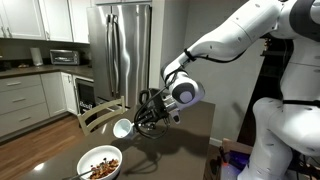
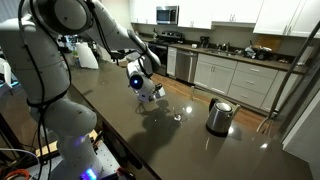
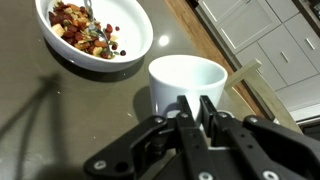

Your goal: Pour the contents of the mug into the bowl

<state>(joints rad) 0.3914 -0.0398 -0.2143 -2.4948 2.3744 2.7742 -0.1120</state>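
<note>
Just above and beside the bowl (image 1: 100, 162) in an exterior view, the gripper (image 1: 136, 121) carries the mug (image 1: 122, 128) clear of the dark table (image 1: 190, 125). The mug looks tipped, its mouth turned partly toward the bowl, which sits lower and nearer the camera. A wooden chair (image 1: 98, 115) stands behind the bowl, past the table edge. In the other exterior view the bowl does not show. The mug (image 2: 150, 93) hangs from the gripper (image 2: 143, 86) over the table (image 2: 200, 150), and a steel kettle (image 2: 219, 116) stands well apart from it. In the wrist view the jaws are drawn narrow, the fingers (image 3: 207, 106) pinching the handle of the mug (image 3: 187, 78). What the mug holds cannot be made out. The bowl (image 3: 95, 30), with brownish food in it, lies ahead of the gripper (image 3: 196, 104), past the mug's far rim and off toward the left of the picture. Bare table (image 3: 40, 110) lies between them, so the pour likely needs a short carry that way before tipping further. The chair (image 3: 262, 85) is on the mug's side away from the bowl, out of the way.
</note>
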